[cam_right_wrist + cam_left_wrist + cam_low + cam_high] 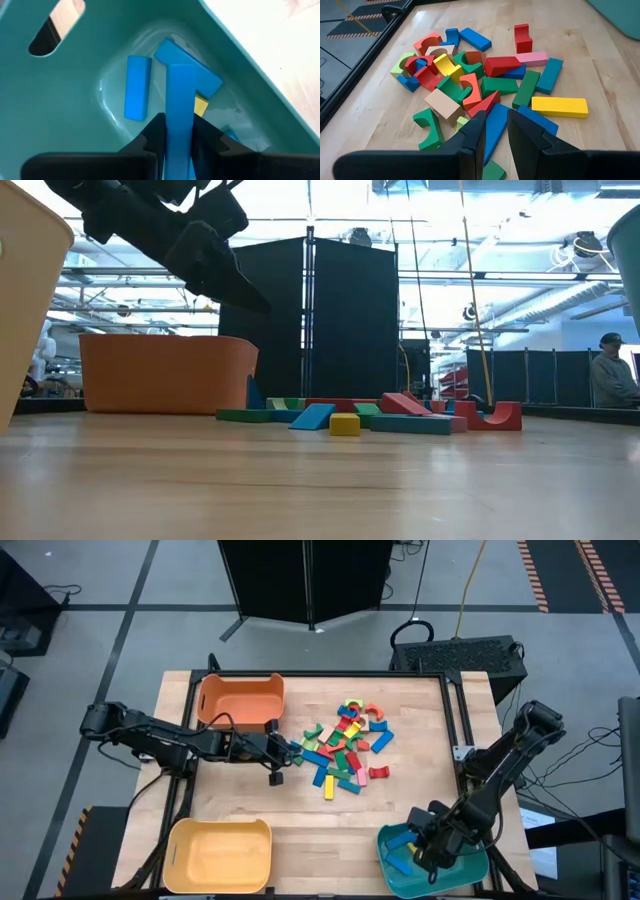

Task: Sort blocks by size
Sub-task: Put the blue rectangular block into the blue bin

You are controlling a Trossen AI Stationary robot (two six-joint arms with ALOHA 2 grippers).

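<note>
Bench [250,805]: wood top, three bins on it. Orange bin [240,700] far left, yellow bin [218,856] near left, teal bin [432,852] near right.

Blocks [345,750]: loose mixed pile at bench centre, slightly right of the orange bin. Bars, arches, cubes in red, blue, green, yellow, orange, overlapping each other. A few more already lie inside the teal bin: a short blue bar [137,87], a wider blue block [187,65], and a yellow piece [201,105] partly hidden under them.

Left arm reaches in from the left edge; left tool [277,762] hangs above the bench at the near-left fringe of the pile, just right of the orange bin. Fingers [472,137] narrowly parted, nothing between them, so released. A long blue bar [495,127] lies on the bench below the gap.

Right tool [178,131] is down inside the teal bin, clenched on a long blue block [180,100] gripped by its sides, hanging over the blocks on the bin floor.
</note>
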